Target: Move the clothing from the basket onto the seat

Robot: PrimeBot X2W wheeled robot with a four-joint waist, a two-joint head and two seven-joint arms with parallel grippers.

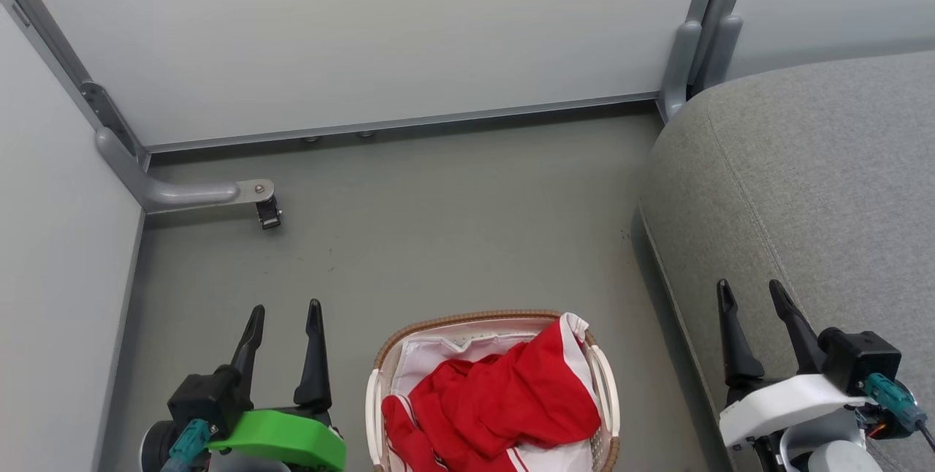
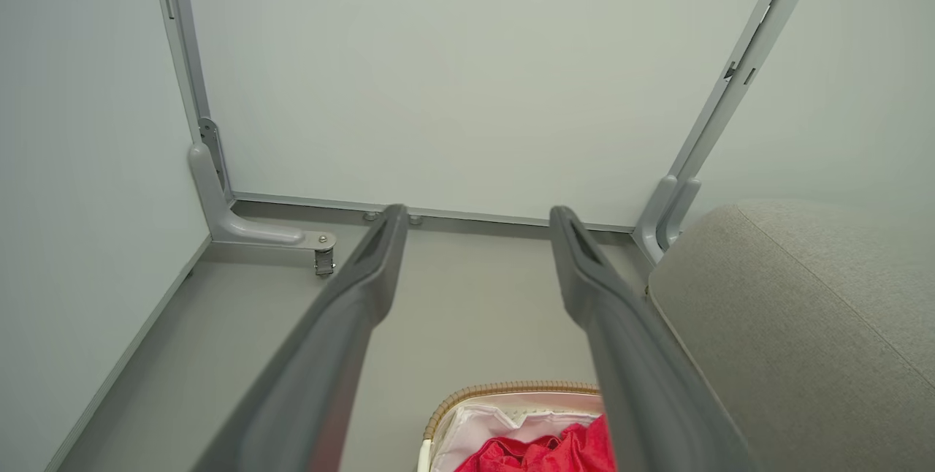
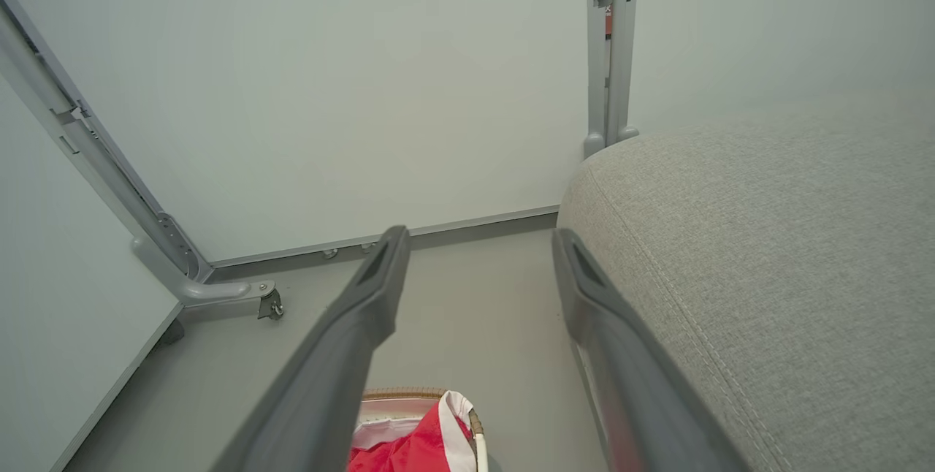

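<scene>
Head view, nearest first. At the bottom edge: basket (image 1: 467, 320) on floor (image 1: 438, 238), near end cut off by the frame, brown woven rim on the far side. Inside basket: clothing (image 1: 504, 399), red, crumpled in a heap over white liner (image 1: 438, 355), one white-edged fold drawn up against the rim's far right part; not yet on seat (image 1: 803, 180).

Left of basket and apart from it: left gripper (image 1: 285, 307), fingers spread wide, nothing between them, tips pointing away over bare floor, green housing behind. Right of basket, a little farther off: right gripper (image 1: 749, 288), likewise spread wide and empty, white housing behind, seen against the seat's front edge; touching the fabric or not, cannot tell.

Right of basket and stretching well beyond it: seat, grey fabric, rounded corner, stitched seam running along the top. Between basket and seat: narrow strip of floor.

Beyond basket: open grey floor. Beyond and left of basket: grey bracket (image 1: 182, 194) low on the floor, small caster (image 1: 268, 212) at its end. Farthest beyond basket: pale wall panel (image 1: 365, 33) with a metal strip at its base, twin posts (image 1: 697, 55) at the seat's far corner.

Left wrist view: spread fingers, basket's far rim and red cloth low between them. Right wrist view: red cloth with white band at basket's rim, seat right of it.
</scene>
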